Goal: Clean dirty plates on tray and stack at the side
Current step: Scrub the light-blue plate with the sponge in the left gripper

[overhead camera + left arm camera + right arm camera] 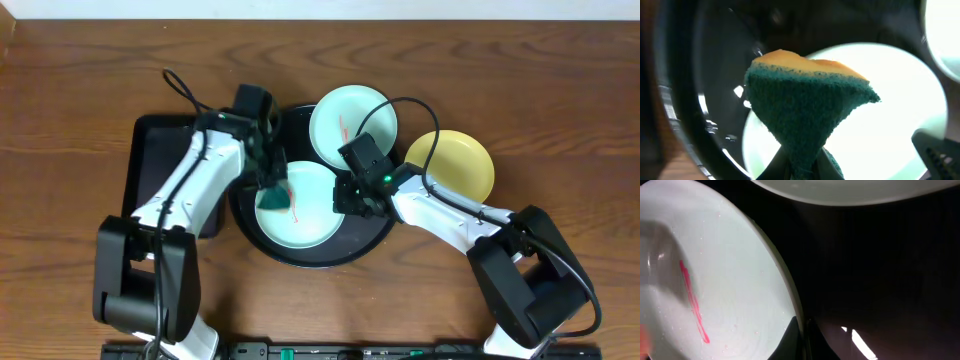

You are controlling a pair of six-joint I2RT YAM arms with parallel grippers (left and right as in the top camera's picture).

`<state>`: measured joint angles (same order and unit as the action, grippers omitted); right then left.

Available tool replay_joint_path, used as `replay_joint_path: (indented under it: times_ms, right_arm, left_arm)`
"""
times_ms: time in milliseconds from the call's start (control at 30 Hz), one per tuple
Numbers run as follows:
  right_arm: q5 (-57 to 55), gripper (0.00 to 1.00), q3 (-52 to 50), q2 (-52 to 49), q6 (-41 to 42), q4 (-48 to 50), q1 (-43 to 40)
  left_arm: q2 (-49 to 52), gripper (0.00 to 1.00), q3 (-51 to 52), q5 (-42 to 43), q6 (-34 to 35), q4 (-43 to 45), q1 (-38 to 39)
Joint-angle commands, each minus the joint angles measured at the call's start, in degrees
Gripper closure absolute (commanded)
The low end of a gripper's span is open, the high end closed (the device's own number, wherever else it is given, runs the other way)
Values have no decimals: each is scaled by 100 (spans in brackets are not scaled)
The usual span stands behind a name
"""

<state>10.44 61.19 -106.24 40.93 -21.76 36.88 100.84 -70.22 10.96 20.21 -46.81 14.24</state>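
On the front half of the round black tray (300, 262) lies the near blue plate (312, 228), and the step in hand looks to be scrubbing it. The left tool (270, 178) is clamped on a sponge (805, 100), green scouring face up, over the plate's left part; whether it touches the surface I cannot tell. The right tool (801, 337) is closed at the plate's right rim, seemingly pinching it to steady the plate. A thin red smear (692, 302) runs across the plate's middle, just beside the sponge.

To do this well, I judge the sponge should press flat and sweep along the smear's length. The right pinch should be firm enough that the light plastic neither slides nor tips on the tray. Strokes should stop short of the right tool.

A second blue plate (365, 115), faintly marked red, sits at the tray's back, over its rim. The yellow plate (455, 165) rests at the tray's right edge, mostly on the worktop (520, 70). Neither is stacked yet.
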Motion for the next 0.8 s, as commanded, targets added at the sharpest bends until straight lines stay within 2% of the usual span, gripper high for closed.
replay_joint_path:
  times_ms: [0,100,400,600,700,767]
  right_arm:
    - [-94,99,94,-44,83,26,-42]
    - [-92,99,94,-44,83,31,-42]
    - [-70,99,94,-44,81,28,-42]
    - [-70,99,94,-44,81,22,-42]
    - [-70,99,94,-44,79,13,-42]
    - [-68,99,94,-44,76,9,-44]
  left_arm:
    - [44,93,282,149,160,149,155]
    - [225,93,376,197,243,144,258]
    - [741,92,385,1067,219,234,299]
    - [739,93,385,2190,-428,848,299]
    - [739,93,385,2052,-398,1034,293]
    - [739,93,385,1469,-107,1019,293]
